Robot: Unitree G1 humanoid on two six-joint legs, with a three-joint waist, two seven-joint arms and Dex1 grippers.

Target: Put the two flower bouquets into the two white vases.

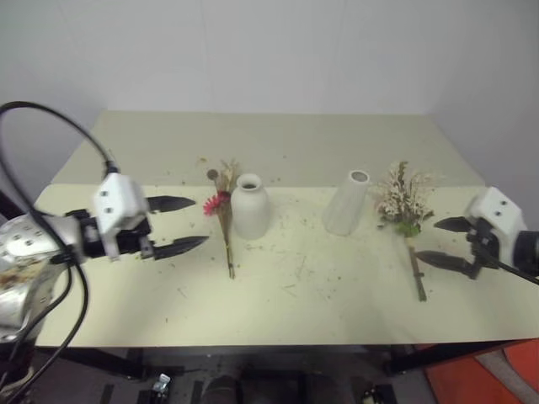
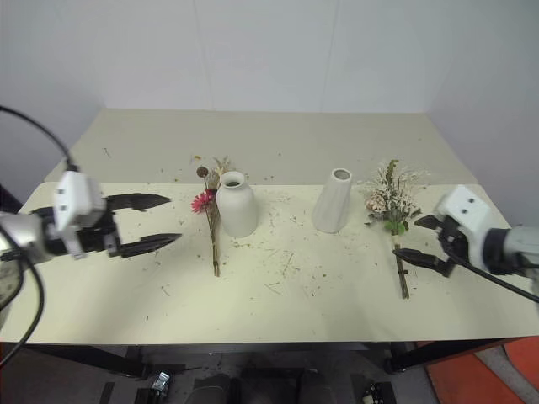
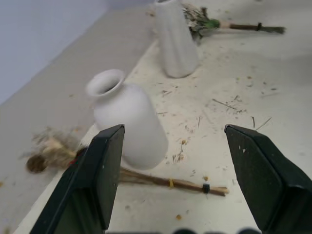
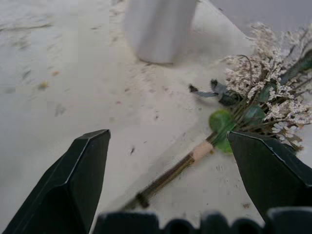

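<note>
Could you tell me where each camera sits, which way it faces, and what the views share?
Left and right eye views: head, looking down over the table; left gripper and right gripper show.
Left wrist view: between open fingers toward the squat vase and thin bouquet.
Right wrist view: between open fingers toward the cream bouquet.
Shared: tall vase.

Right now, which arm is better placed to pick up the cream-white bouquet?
Right. The open right gripper is beside the cream-white bouquet, its fingers near the stem. The open left gripper is across the table, beyond the squat vase and slim vase.
</note>
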